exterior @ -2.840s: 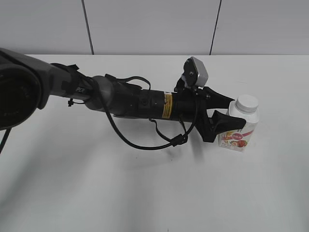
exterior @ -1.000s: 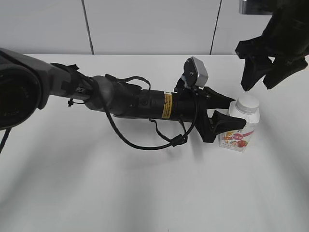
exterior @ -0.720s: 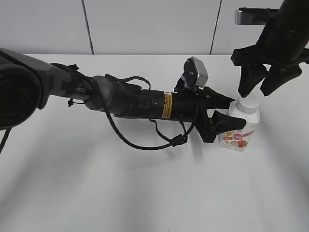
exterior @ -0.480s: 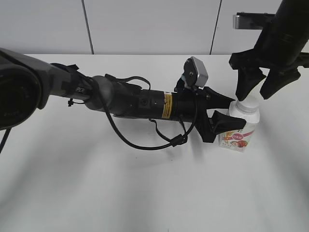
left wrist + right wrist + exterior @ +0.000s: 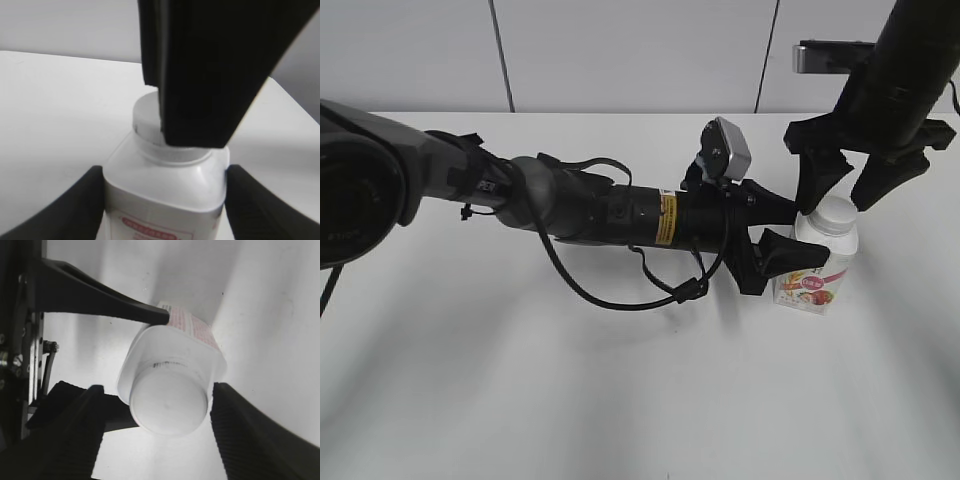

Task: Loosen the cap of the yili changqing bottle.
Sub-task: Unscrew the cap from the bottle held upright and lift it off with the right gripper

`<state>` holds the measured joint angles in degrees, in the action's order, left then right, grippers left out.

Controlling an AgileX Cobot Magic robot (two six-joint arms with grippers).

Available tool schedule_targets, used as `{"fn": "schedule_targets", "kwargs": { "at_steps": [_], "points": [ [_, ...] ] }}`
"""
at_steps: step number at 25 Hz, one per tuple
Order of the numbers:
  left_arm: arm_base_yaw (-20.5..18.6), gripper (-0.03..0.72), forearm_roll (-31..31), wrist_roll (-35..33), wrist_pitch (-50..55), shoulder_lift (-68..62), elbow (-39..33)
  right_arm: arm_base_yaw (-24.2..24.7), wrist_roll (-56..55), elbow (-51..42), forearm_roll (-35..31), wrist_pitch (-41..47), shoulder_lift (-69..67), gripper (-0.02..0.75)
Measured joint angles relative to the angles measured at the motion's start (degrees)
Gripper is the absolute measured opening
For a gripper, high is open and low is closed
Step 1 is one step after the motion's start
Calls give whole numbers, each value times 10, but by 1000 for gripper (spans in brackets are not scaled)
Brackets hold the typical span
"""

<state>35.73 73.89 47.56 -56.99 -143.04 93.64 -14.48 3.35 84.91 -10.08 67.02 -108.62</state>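
Note:
The yili changqing bottle, white with a pink-red fruit label, stands upright on the white table at the right. My left gripper is shut on the bottle's body, one finger on each side. The white cap is on the neck. My right gripper hangs open just above the cap, its two fingers straddling it without touching. From the right wrist the cap sits between the open fingers. In the left wrist view a right finger hides part of the cap.
The left arm lies low across the white table from the left edge to the bottle. A grey panelled wall runs behind the table's back edge.
My right gripper came in from the upper right and moved down and left until its open fingers straddle the cap. The left gripper and the bottle have not moved.

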Motion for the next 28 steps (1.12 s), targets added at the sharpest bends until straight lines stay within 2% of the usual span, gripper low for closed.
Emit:
{"fn": "schedule_targets", "kwargs": {
  "at_steps": [7,13,21,23,28],
  "points": [
    [0,447,0,0,0,0,0,0,0,0,1,0,-9,491],
    [0,447,0,0,0,0,0,0,0,0,16,6,-11,391],
    [0,447,1,0,0,0,0,0,30,1,19,7,-13,389],
    [0,447,1,0,0,0,0,0,109,1,19,7,-13,389],
    [0,447,2,0,0,0,0,0,454,1,17,6,-13,388]
  ]
}}
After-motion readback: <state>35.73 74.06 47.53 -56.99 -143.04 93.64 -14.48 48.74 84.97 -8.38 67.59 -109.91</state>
